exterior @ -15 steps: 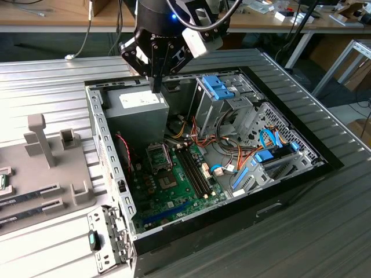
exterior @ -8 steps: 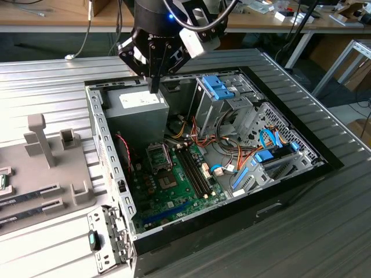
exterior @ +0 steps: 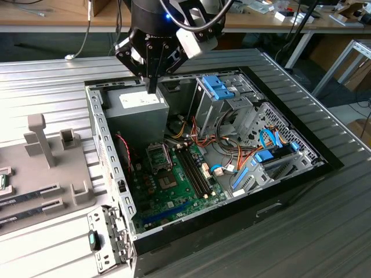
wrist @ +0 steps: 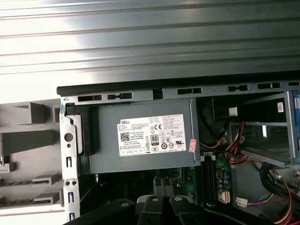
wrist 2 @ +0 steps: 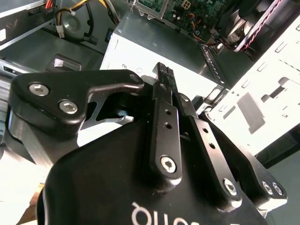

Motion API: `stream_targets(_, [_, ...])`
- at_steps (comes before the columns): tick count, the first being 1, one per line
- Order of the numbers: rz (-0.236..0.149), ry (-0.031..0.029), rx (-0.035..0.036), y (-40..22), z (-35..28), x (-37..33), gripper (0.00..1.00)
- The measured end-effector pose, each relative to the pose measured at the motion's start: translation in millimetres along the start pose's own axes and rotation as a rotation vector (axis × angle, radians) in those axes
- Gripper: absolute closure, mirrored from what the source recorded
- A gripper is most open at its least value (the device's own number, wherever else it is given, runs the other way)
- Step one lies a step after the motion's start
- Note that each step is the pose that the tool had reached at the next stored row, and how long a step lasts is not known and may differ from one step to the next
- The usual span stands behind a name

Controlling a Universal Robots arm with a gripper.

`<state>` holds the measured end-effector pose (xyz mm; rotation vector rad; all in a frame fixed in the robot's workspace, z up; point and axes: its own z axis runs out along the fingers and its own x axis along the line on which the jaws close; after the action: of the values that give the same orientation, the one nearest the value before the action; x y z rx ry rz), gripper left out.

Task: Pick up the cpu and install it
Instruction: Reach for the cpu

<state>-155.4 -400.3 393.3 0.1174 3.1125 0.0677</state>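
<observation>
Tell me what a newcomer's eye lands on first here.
The black gripper hangs over the grey power supply inside the open computer case. The green motherboard lies exposed beside it, with bright blue drive latches toward the exterior view's right.

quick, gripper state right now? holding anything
gripper: closed, nothing seen in its grip, poised over the power supply.

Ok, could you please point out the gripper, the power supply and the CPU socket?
gripper [exterior: 152, 88], exterior view, at its tip, midway between the fingertips.
power supply [wrist: 151, 136], first wrist view, on its white label.
CPU socket [exterior: 159, 156], exterior view, on the middle of the socket.
</observation>
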Motion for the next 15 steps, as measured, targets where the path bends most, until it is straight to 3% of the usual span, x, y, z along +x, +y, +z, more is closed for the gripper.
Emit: stream_targets(15, [0.000, 0.0000, 0.0000, -0.6, -0.2, 7.6, 0.89])
